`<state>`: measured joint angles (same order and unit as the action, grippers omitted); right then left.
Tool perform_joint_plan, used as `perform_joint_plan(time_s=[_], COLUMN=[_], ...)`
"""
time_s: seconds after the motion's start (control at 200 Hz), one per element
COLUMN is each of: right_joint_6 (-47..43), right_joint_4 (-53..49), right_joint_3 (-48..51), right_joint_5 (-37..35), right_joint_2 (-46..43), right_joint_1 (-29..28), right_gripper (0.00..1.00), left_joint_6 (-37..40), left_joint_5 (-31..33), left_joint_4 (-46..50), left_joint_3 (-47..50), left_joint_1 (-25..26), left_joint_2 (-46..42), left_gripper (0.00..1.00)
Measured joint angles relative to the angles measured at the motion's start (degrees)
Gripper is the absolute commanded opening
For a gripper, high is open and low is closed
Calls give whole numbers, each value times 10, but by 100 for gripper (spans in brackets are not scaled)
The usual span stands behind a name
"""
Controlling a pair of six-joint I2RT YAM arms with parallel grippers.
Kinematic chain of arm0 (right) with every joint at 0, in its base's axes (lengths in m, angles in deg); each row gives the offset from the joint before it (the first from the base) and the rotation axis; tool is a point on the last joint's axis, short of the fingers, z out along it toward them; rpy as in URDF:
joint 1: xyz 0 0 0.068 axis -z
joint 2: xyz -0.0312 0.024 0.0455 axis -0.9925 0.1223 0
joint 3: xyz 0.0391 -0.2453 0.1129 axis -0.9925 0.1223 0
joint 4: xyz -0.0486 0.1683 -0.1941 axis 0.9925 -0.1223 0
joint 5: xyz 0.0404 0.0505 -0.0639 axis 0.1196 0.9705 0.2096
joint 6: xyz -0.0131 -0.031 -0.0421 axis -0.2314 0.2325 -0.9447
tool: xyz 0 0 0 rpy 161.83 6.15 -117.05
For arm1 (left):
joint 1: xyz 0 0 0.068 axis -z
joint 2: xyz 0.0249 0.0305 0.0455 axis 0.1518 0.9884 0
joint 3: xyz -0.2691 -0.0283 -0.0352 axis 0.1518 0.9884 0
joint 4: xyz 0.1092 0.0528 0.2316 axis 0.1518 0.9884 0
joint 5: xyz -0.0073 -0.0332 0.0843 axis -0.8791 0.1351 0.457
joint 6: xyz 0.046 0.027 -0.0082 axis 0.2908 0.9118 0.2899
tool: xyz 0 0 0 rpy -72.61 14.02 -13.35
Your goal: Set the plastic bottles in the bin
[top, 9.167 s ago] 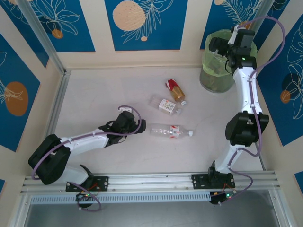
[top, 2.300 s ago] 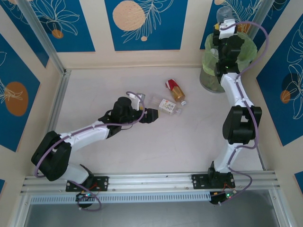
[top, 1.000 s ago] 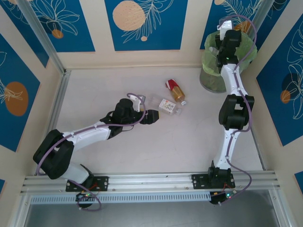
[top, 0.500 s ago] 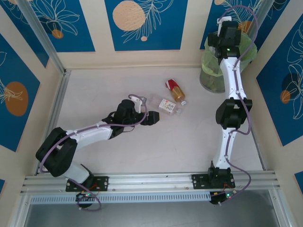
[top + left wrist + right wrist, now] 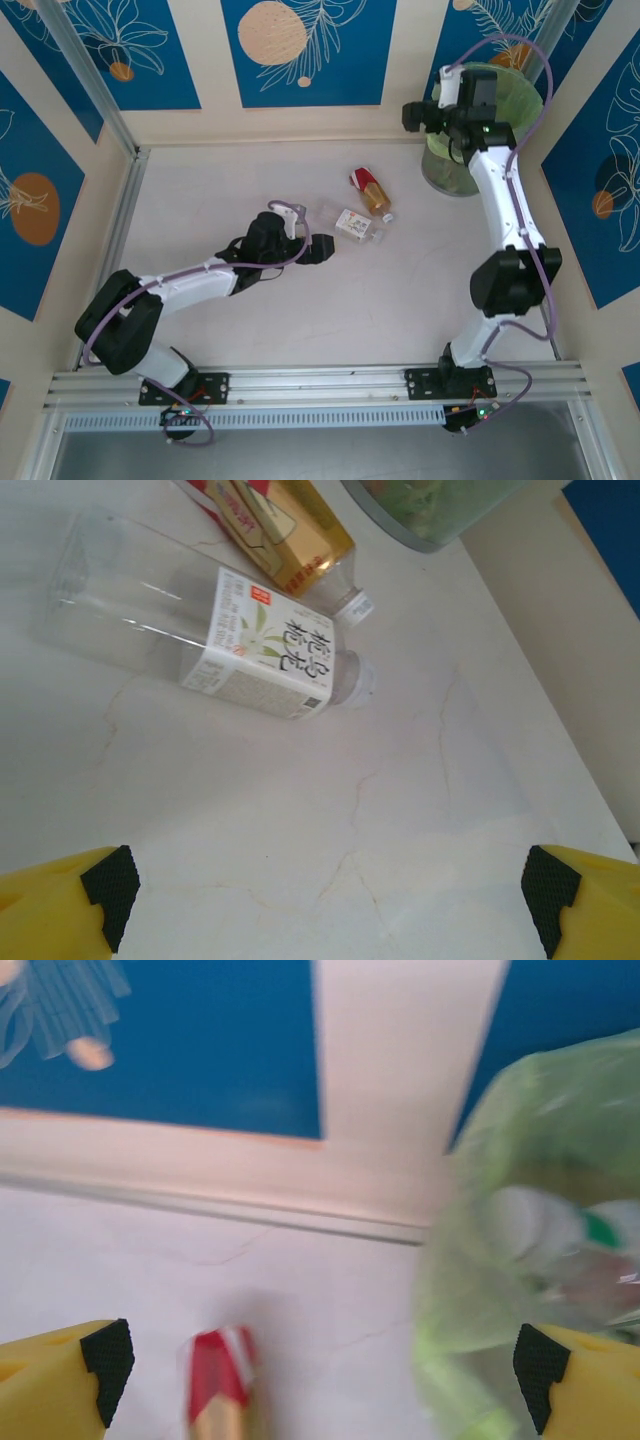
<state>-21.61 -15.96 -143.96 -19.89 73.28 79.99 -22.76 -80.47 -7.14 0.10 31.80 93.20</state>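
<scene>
Two plastic bottles lie side by side mid-table: a clear one with a white label [image 5: 350, 223] [image 5: 262, 656] and an amber one with a red label [image 5: 372, 192] [image 5: 288, 532] [image 5: 218, 1388]. My left gripper [image 5: 320, 248] [image 5: 330, 890] is open and empty, low over the table just short of the clear bottle. The bin [image 5: 445, 168] [image 5: 430, 505] [image 5: 520, 1260], grey-green with a light green bag, stands at the back right with bottles inside [image 5: 600, 1235]. Beside the bin's left rim and above the table hangs my right gripper [image 5: 422, 116] [image 5: 325, 1360], open and empty.
Blue-and-cream walls close the back and both sides, and a metal rail [image 5: 320, 385] runs along the near edge. The bin sits tight in the back-right corner. Bare tabletop [image 5: 400, 300] lies in front of the bottles.
My right gripper opened over the bin, then swung left off it, past the rim. The left gripper edged slightly toward the clear bottle.
</scene>
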Motion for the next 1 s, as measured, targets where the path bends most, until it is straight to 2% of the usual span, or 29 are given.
perform_joint_plan(time_s=[0.15,0.385,0.7,1.0], right_joint_6=[-26,-65,-81,-90], right_joint_4=[23,-7,-89,-153], right_joint_3=[106,119,-6,-107], right_joint_5=[64,90,81,51], right_joint_2=[-38,41,213,315], right_joint_1=[-28,-54,-66,-86], right_gripper=[100,100,99,100], left_joint_6=[-15,-35,-49,-51], left_joint_5=[34,68,77,77], left_joint_4=[7,16,16,17], left_joint_3=[14,20,20,20], left_joint_1=[0,0,0,0], left_joint_2=[-10,-20,-20,-20], left_gripper=[100,100,100,100])
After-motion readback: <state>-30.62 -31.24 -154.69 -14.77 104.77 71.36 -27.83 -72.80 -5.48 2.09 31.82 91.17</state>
